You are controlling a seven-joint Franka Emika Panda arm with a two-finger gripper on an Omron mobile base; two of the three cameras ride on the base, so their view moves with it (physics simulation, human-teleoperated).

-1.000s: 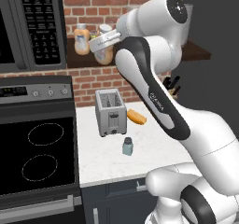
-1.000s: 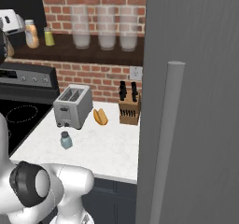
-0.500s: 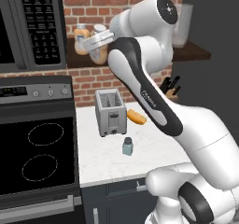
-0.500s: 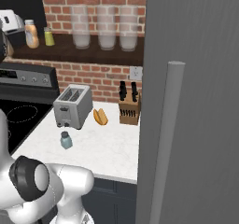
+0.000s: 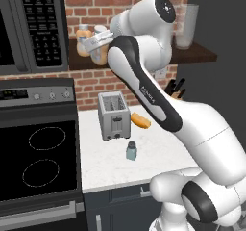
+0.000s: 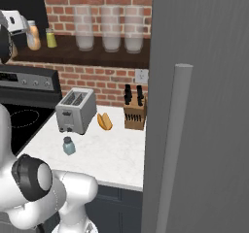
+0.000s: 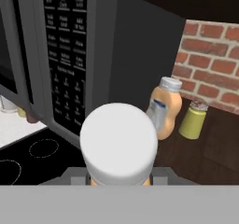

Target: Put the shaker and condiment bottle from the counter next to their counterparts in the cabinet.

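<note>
Jaws clamped on condiment bottle (image 7: 117, 146) near microwave (image 7: 65, 55); wider orange bottle (image 7: 164, 110), yellow-green shaker (image 7: 193, 119) ahead.

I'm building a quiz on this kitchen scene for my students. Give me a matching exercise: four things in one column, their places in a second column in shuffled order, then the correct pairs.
Things:
1. pale blue-grey shaker
2. yellow-green shaker
3. slim orange condiment bottle
4. knife block

Places:
A. held in the gripper, up near the shelf
B. on the counter in front of the toaster
C. on the counter, beside the tall grey panel
D. on the shelf beside the wider orange bottle

Pairs: 1-B, 2-D, 3-A, 4-C
</note>
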